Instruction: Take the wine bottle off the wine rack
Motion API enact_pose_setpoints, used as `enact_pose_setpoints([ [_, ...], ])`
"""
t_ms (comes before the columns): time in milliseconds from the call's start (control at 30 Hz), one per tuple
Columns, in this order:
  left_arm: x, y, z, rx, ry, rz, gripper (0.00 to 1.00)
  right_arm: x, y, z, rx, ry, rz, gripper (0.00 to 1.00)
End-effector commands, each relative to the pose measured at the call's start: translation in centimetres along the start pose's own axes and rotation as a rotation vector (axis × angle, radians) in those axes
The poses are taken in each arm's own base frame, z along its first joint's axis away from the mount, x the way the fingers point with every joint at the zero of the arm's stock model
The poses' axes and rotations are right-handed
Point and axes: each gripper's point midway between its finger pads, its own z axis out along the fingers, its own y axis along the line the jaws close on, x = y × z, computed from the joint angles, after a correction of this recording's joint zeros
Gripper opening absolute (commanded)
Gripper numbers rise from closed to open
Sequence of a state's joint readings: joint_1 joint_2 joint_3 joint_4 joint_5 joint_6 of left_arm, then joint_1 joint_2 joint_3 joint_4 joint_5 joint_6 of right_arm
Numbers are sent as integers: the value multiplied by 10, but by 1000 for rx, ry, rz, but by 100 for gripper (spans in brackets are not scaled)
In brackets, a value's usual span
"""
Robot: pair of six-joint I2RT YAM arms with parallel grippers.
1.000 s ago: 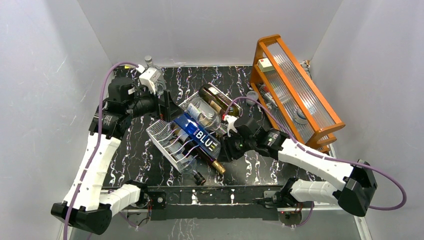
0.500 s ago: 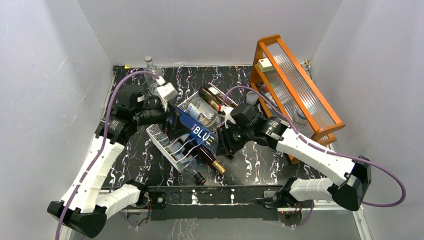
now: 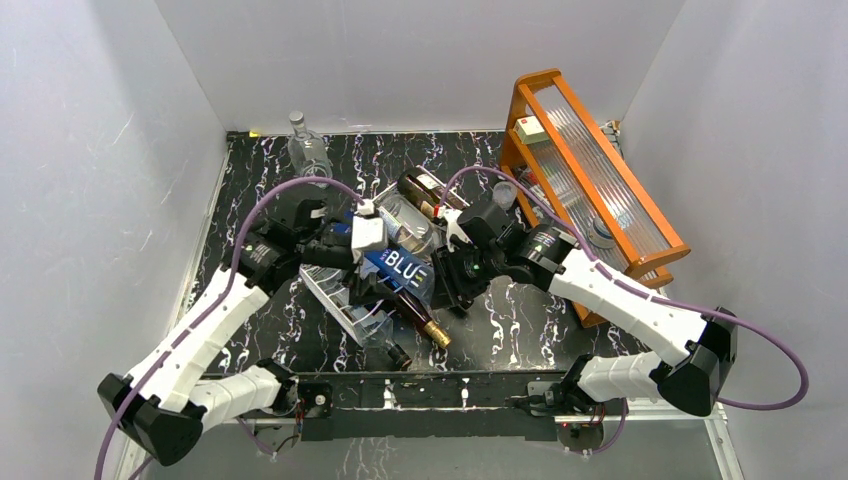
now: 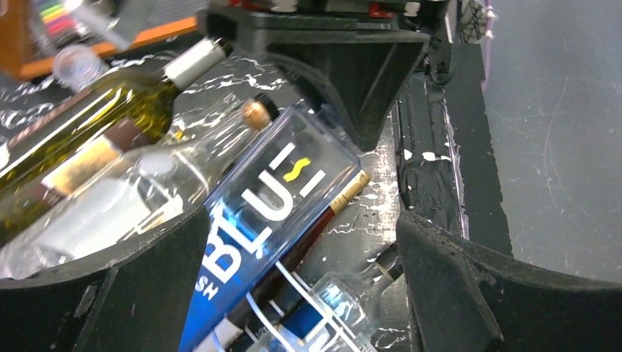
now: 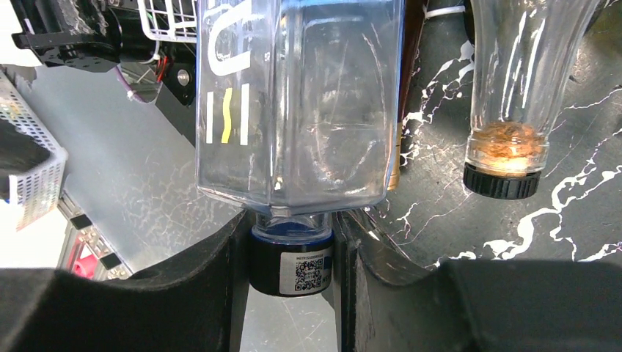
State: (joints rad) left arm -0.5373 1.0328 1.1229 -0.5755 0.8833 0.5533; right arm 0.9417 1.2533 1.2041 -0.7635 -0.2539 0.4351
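The white wire wine rack (image 3: 335, 297) lies tipped at the table's middle. A blue square bottle lettered BLUE (image 3: 405, 268) lies slanted across it, over a dark wine bottle with a gold foil neck (image 3: 428, 325). My right gripper (image 3: 447, 283) is shut on the blue bottle's black cap (image 5: 290, 260), below the bottle's body (image 5: 301, 110). My left gripper (image 3: 372, 285) is open over the rack. Its jaws stand wide either side of the blue bottle (image 4: 257, 242), the dark bottle (image 4: 323, 220) and the rack wires (image 4: 312, 297).
An orange wooden frame with ribbed clear panels (image 3: 590, 180) leans at the right. A clear bottle (image 3: 305, 150) stands at the back left. An olive bottle (image 3: 435, 195) and a clear bottle (image 3: 405, 222) lie in the back part of the rack. Another clear bottle (image 3: 385, 345) sticks out in front.
My left arm has swung from the back left to above the rack, with its open jaws now around the blue bottle. My right gripper has shifted slightly up with the bottle's cap.
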Motion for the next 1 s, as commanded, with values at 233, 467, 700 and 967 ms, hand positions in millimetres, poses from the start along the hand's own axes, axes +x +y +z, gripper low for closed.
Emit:
enact_pose_setpoints([
  [233, -6, -6, 44, 124, -36, 348, 98, -47, 51, -34, -185, -182, -92, 3],
  [467, 7, -3, 61, 139, 0, 358, 98, -48, 55, -36, -205, -191, -88, 3],
  [700, 18, 5, 73, 156, 31, 357, 98, -48, 55, -36, -203, -192, -90, 2],
  [967, 23, 5, 80, 187, 35, 337, 98, -50, 56, -38, -208, -201, -97, 2],
])
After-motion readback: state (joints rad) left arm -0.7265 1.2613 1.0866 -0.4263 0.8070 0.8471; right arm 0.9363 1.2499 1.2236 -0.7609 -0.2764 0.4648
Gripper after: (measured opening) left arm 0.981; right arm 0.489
